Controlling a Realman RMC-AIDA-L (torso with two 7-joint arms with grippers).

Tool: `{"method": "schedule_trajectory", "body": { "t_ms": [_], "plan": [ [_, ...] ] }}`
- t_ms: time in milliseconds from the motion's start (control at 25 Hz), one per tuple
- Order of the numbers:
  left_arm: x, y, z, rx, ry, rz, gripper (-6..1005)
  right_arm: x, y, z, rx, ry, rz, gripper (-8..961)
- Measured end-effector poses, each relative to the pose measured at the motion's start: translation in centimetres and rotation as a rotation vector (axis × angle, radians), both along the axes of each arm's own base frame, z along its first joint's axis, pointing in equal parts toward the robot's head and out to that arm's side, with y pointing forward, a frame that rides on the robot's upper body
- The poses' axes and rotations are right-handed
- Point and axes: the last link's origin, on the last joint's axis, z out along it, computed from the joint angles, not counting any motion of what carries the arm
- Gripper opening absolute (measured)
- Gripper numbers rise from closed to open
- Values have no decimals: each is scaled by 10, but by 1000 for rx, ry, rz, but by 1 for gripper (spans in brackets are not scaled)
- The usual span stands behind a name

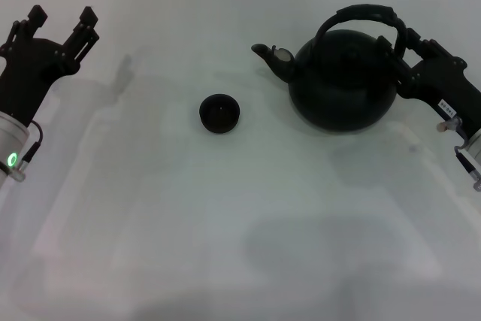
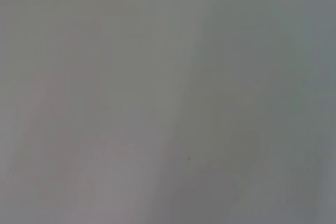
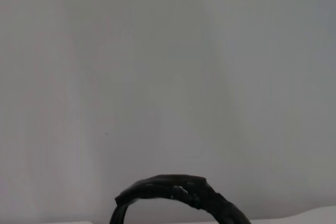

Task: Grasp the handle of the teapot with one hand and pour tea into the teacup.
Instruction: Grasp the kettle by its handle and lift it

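The large black teapot (image 1: pixel 342 84) stands on the white table at the right, its spout (image 1: pixel 269 56) pointing left toward the teacup. Its ribbed arched handle (image 1: pixel 361 13) rises over the lid and also shows in the right wrist view (image 3: pixel 178 190). The tiny black teacup (image 1: pixel 219 113) sits to the left of the spout, apart from the pot. My right gripper (image 1: pixel 412 44) is at the right end of the handle, touching or nearly touching it. My left gripper (image 1: pixel 62 16) is open and empty at the far left, well away from the cup.
The white table (image 1: pixel 225 223) spreads out in front of the teapot and cup. The left wrist view shows only a plain grey backdrop (image 2: pixel 168 98). The table's far edge runs along the top of the head view.
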Motion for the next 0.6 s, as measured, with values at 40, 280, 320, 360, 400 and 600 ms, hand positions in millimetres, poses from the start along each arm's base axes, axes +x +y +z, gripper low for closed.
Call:
{"method": "schedule_trajectory", "body": {
  "t_ms": [40,280,320,360,400,600],
  "plan": [
    [0,0,0,0,0,0,893,1,0,0,-1,-2,-3,697],
    [0,0,0,0,0,-1,892,3,1,-1,-10,-14,-21,500],
    [0,0,0,0,0,-1,892,4,1,-1,-11,-16,-21,472],
    [0,0,0,0,0,-1,892,4,2,-1,-11,-17,-22,444],
    [0,0,0,0,0,-1,892,4,2,-1,-11,-18,-22,412],
    [1,0,0,0,-1,-2,893,2,3,0,-9,-15,-14,300]
  ]
}}
